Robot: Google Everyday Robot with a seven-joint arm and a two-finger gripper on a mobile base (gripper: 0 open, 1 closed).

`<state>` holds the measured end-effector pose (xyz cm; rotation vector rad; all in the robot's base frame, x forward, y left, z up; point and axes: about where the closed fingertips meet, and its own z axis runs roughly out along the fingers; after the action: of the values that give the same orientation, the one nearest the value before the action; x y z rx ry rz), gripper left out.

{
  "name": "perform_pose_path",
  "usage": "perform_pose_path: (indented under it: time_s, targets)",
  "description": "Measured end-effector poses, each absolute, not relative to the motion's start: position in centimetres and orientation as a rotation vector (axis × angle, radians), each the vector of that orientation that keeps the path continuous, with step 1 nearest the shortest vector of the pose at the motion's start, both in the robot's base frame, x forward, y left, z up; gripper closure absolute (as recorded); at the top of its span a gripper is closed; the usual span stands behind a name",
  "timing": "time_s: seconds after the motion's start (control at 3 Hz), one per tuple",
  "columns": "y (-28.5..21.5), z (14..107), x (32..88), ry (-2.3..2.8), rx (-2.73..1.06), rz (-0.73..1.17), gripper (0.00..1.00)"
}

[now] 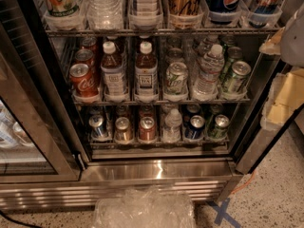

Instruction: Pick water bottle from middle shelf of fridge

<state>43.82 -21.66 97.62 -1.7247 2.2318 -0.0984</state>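
Water bottle (pixel 208 75) stands upright at the front of the middle shelf (pixel 161 100) in the fridge (pixel 156 172), second lane from the right, between a pale green can (pixel 176 77) and a darker green can (pixel 236 76). Pincer (pixel 290 39) is at the upper right edge, outside the fridge frame and apart from the bottle. It is fully open and holds nothing. Bottle is probably light, thin-walled, squashy and slick. Take it mid-body at the label, gently.
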Motion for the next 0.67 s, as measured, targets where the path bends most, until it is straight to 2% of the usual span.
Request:
perform_pose_path:
  time_s: [0.67]
  targets:
    - [-21.05,97.06,44.42,2.239,-1.680,-0.067,0.00]
